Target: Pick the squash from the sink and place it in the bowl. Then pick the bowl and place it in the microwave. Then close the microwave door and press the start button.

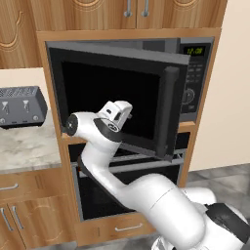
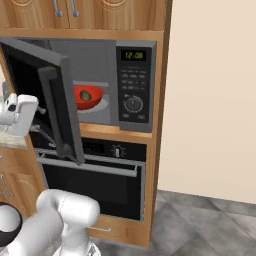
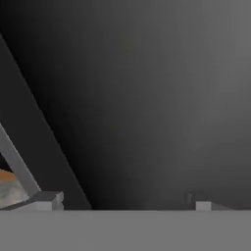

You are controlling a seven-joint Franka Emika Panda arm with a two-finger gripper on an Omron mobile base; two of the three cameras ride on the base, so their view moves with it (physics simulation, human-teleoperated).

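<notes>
The microwave point(image 2: 134, 85) has its door point(image 1: 117, 93) standing about half open, the long bar handle point(image 1: 168, 112) at its free edge. Inside sits the red bowl point(image 2: 89, 98) with the dark green squash point(image 2: 86, 95) in it. My gripper point(image 1: 128, 113) is open and pressed close to the outer face of the door point(image 2: 56, 95), on the black window. In the hand view the gripper point(image 3: 126, 203) faces that dark glass, its two fingertips point(image 3: 49, 200) spread wide with nothing between them. The hand point(image 2: 20, 114) is at the left of the door.
An oven point(image 2: 95, 185) with a horizontal handle point(image 1: 146, 163) sits right below the microwave. A grey toaster point(image 1: 22, 106) stands on the marble counter point(image 1: 24, 146) to the left. Wooden cabinets point(image 1: 97, 12) hang above, and a beige wall point(image 2: 210, 100) bounds the right.
</notes>
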